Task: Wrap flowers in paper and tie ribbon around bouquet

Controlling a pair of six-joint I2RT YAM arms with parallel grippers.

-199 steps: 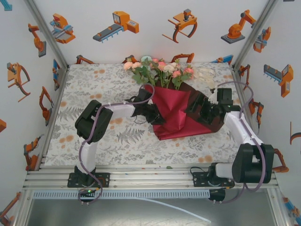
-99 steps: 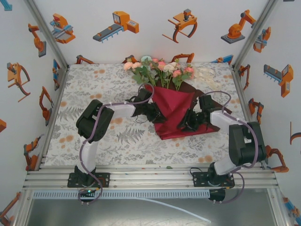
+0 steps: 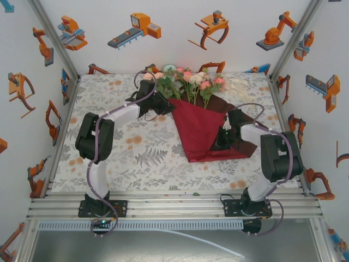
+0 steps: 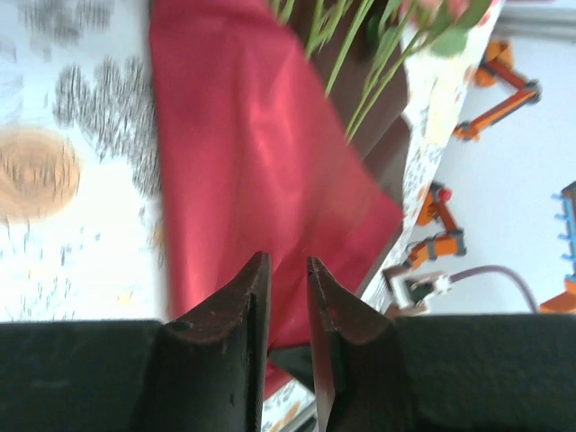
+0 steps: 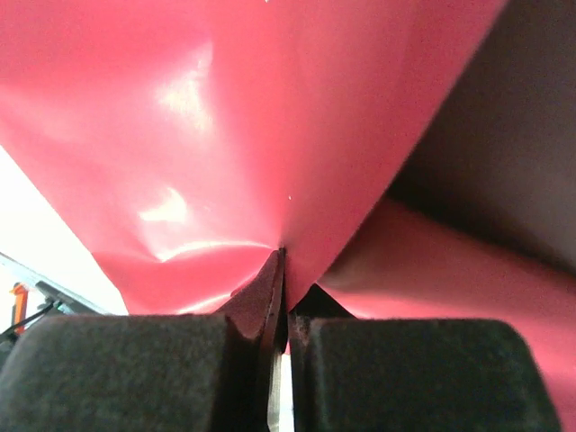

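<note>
right tool (image 5: 281, 263): shut tight on a fold of the paper (image 5: 225, 117). the crimson sheet tents up from the pinch, so i read this as the hold that stops the folded-over left flap springing flat. in the top view it sits at the sheet's right edge (image 3: 222, 142).
left tool (image 4: 286, 270): fingers narrow, with a thin slit between them and nothing in it that i can make out. it sits at the paper's far left corner (image 3: 160, 105), just beside the flowers (image 3: 188, 82).
paper: lies on the desk (image 3: 109, 103) as a rough cone, point toward me and mouth at the far side. a darker underside shows along the right edge.
flowers: blooms fan out past the cone's mouth, with the green stalks running down inside it.
ribbon (image 3: 238, 85): a pale heap on the desk at the far right, well apart from both tools.
stage: wrapping, as i judge it. tying is not begun.
next: i'd have the left tool hold the left flap while the right tool brings the right flap over the stalks.
risk: the thin sheet may crease or slip, and the cone could open.
</note>
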